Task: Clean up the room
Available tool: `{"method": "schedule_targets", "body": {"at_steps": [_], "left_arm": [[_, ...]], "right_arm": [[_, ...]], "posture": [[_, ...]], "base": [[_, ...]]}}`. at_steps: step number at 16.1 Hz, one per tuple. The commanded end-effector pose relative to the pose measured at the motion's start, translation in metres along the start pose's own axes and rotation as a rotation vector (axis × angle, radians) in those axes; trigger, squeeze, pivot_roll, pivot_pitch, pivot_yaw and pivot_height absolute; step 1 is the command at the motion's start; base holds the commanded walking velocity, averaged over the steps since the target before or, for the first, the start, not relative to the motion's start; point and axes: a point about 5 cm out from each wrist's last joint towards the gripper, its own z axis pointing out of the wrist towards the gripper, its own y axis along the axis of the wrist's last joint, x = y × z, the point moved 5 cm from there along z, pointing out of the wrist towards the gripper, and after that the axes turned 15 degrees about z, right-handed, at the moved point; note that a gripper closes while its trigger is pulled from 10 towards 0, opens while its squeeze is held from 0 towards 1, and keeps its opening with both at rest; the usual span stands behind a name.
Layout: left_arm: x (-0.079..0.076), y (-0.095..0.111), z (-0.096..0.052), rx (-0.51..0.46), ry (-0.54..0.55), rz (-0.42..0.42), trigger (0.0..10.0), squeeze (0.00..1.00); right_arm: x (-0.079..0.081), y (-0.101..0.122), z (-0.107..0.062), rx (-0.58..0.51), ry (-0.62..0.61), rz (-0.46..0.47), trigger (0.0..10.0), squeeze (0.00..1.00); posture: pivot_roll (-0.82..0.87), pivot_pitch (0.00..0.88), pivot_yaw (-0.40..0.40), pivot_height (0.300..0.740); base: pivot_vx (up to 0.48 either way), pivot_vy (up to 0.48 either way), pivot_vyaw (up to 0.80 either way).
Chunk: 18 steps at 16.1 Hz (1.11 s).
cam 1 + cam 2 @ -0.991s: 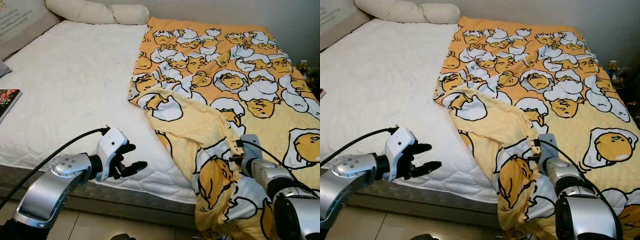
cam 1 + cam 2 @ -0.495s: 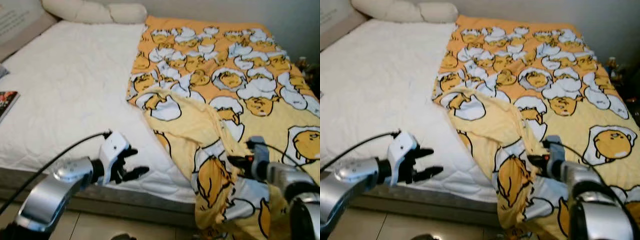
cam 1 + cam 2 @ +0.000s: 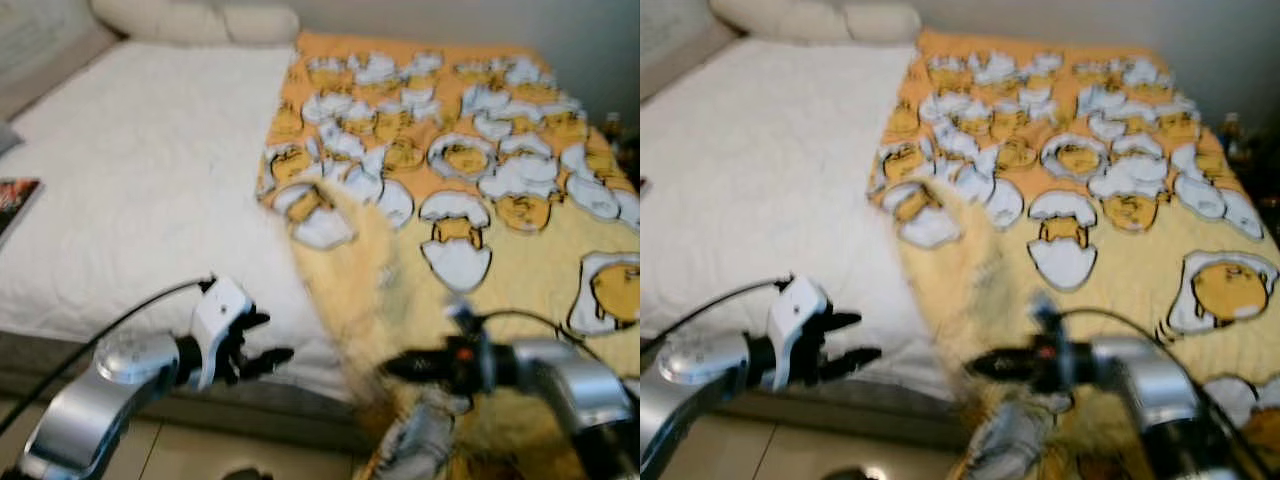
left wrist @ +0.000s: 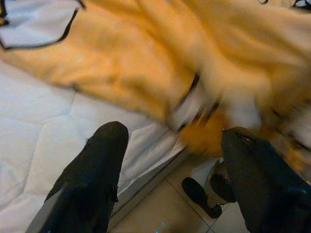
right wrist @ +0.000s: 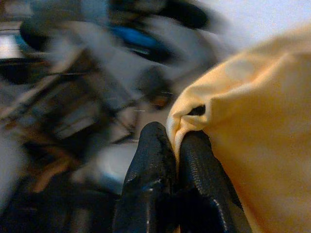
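A yellow-orange blanket point(image 3: 470, 170) printed with cartoon eggs covers the right half of the bed. Its near left corner is bunched and blurred at the bed's front edge. My right gripper point(image 3: 400, 367) is shut on that blanket edge; in the right wrist view its black fingers point(image 5: 155, 165) pinch a yellow fold point(image 5: 243, 121). My left gripper point(image 3: 272, 337) hovers open at the front edge of the white mattress point(image 3: 140, 170), left of the bunched blanket. In the left wrist view the blanket point(image 4: 146, 53) streaks past beyond the spread fingers point(image 4: 92, 179).
Two white pillows point(image 3: 190, 20) lie at the head of the bed. A magazine point(image 3: 15, 195) rests on the mattress at the far left. Tiled floor point(image 3: 200, 455) runs along the bed's front. Dark clutter point(image 3: 625, 140) sits by the bed's right side.
My right gripper has swung left along the bed's front edge, dragging the blanket corner with it; that area is now blurred. The left arm has hardly moved.
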Motion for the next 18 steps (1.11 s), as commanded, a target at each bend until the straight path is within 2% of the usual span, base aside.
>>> {"method": "schedule_targets", "body": {"at_steps": [1,2,3,4,6,7,10,14,15,17,18], "left_arm": [[0.004,0.003,-0.005,0.0,0.018,0.016,10.0,0.0],[0.005,0.003,-0.007,0.001,0.023,0.017,10.0,0.0],[0.006,0.003,-0.008,0.004,0.029,0.013,10.0,0.0],[0.007,0.002,-0.009,0.007,0.034,0.008,10.0,0.0],[0.01,-0.002,-0.011,0.025,0.058,-0.023,10.0,0.0],[0.015,-0.002,-0.01,0.031,0.083,-0.039,10.0,0.0],[0.022,-0.003,-0.01,0.049,0.11,-0.065,10.0,0.0],[0.018,-0.006,-0.01,0.071,0.082,-0.066,10.0,0.0],[0.016,-0.004,-0.008,0.065,0.063,-0.024,10.0,0.0],[0.016,-0.006,-0.008,0.072,0.066,0.011,10.0,0.0],[0.017,-0.007,-0.006,0.07,0.088,0.006,10.0,0.0]], "right_arm": [[0.018,0.004,0.008,0.03,0.087,-0.044,0.0,0.0],[0.03,-0.003,0.015,0.081,0.143,-0.06,0.0,0.0],[0.028,-0.009,0.016,0.115,0.124,-0.073,0.0,0.0],[0.018,-0.011,0.015,0.12,0.047,-0.093,10.0,0.0],[-0.004,-0.01,0.018,0.098,-0.108,-0.102,10.0,0.0],[-0.015,-0.004,0.021,0.055,-0.169,-0.078,10.0,1.0],[-0.018,0.0,0.024,0.024,-0.176,-0.057,10.0,1.0],[-0.009,-0.005,0.029,0.031,-0.113,-0.043,10.0,1.0],[-0.006,-0.003,0.032,-0.003,-0.101,-0.037,10.0,1.0],[-0.011,-0.001,0.031,-0.033,-0.139,-0.04,10.0,1.0],[-0.023,0.007,0.025,-0.11,-0.243,-0.071,10.0,1.0]], "posture": [[-0.04,0.0,0.012,0.74],[-0.03,0.0,0.011,0.74],[-0.03,0.0,0.011,0.74],[-0.03,0.0,0.009,0.74],[-0.02,0.0,0.005,0.74],[-0.02,0.0,0.003,0.74],[-0.01,0.0,0.005,0.74],[-0.02,0.0,0.016,0.74],[-0.02,0.0,0.021,0.74],[-0.02,0.0,0.023,0.74],[-0.02,0.0,0.017,0.74]], "base": [[0.0,0.0,0.0],[0.0,0.0,0.0],[0.0,0.0,0.0],[0.0,0.0,0.0],[0.0,0.0,0.0],[0.0,0.0,0.0],[0.0,0.0,0.0],[0.0,0.0,0.0],[0.0,0.0,0.0],[0.0,0.0,0.0],[0.0,0.0,0.0]]}}
